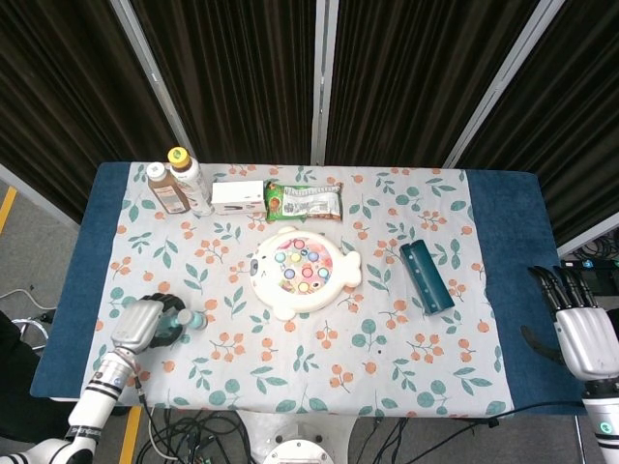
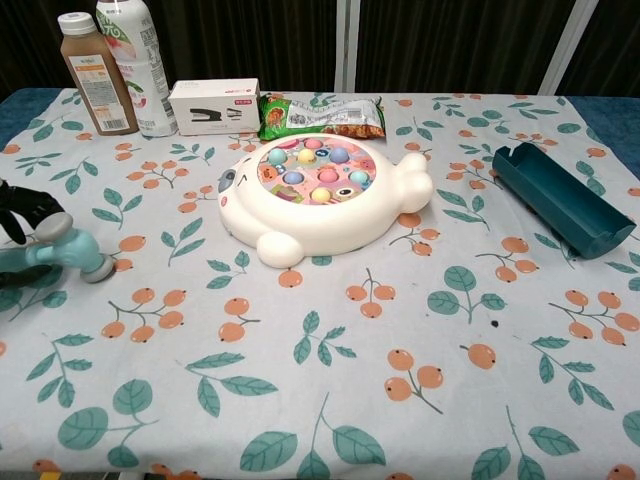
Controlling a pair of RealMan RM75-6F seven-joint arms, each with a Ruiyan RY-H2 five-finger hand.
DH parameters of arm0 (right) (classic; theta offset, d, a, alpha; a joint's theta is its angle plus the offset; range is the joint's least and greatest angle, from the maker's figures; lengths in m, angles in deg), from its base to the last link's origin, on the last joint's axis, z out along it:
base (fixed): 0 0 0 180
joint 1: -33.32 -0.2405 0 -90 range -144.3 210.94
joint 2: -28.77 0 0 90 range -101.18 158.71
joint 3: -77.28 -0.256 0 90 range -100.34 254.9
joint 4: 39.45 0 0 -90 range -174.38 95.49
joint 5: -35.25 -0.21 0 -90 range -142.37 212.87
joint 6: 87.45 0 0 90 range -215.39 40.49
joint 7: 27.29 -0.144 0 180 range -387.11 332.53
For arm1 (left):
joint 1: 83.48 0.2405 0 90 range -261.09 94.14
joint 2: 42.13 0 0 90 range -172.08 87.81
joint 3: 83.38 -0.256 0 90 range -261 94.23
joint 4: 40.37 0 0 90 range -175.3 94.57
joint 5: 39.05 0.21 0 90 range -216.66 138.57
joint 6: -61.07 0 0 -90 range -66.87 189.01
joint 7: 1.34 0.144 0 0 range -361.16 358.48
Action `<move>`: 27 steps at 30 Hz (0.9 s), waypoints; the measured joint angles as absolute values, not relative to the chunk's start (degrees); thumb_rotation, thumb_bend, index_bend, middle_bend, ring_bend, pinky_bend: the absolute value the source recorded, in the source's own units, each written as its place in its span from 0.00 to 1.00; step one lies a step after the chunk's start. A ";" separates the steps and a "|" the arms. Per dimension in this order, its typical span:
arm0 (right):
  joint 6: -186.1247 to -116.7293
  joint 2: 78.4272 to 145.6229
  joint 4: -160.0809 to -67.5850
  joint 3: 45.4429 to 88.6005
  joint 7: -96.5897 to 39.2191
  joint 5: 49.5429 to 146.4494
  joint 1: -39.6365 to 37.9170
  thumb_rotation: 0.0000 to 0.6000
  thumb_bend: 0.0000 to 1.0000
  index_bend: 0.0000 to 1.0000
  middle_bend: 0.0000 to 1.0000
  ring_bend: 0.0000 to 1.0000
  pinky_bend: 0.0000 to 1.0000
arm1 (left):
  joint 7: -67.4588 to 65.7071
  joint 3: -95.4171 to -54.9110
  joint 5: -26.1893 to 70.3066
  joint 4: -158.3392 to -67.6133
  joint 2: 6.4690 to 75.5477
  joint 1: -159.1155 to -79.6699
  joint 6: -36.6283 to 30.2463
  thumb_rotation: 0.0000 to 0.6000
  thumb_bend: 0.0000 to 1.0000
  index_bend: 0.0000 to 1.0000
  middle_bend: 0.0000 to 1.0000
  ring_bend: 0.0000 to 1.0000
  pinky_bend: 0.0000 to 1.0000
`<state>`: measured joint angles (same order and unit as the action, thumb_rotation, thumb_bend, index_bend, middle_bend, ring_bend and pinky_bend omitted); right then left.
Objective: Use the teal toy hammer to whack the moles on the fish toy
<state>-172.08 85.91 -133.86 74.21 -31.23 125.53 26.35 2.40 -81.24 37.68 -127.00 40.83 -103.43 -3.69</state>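
Teal toy hammer [image 2: 62, 255] lies at the table's left edge, your left hand [image 1: 138, 325] wrapped around its handle; the grasp step looks nearly finished. Next, lift it and carry it right to the fish toy [image 2: 320, 196]. Your right hand [image 1: 588, 338] hangs off-table, fingers apart. The teal tray [image 2: 560, 198] looks empty.

Open worktop [image 2: 330, 400] lies between the left robot hand [image 1: 138, 324] and the fish toy [image 2: 320, 200]; nothing stands between.
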 measured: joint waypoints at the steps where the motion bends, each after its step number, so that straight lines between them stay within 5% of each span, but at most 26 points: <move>1: -172.07 85.89 -133.89 74.21 -31.22 125.50 26.36 1.00 0.21 0.01 0.11 0.00 0.00 | 2.38 -81.25 37.70 -126.90 40.91 -103.42 -3.71 1.00 0.34 0.41 0.40 0.33 0.37; 19: -171.97 85.80 -134.56 74.39 -30.57 125.20 26.64 1.00 0.21 0.01 0.11 0.00 0.00 | -0.37 -81.42 39.34 -124.67 41.69 -103.42 -4.37 1.00 0.41 0.50 0.50 0.41 0.43; 27: -172.34 85.67 -134.92 74.52 -30.29 125.18 27.02 1.00 0.21 0.01 0.11 0.00 0.00 | -5.45 -81.56 43.11 -122.20 41.65 -103.96 -5.65 1.00 0.48 0.59 0.59 0.50 0.53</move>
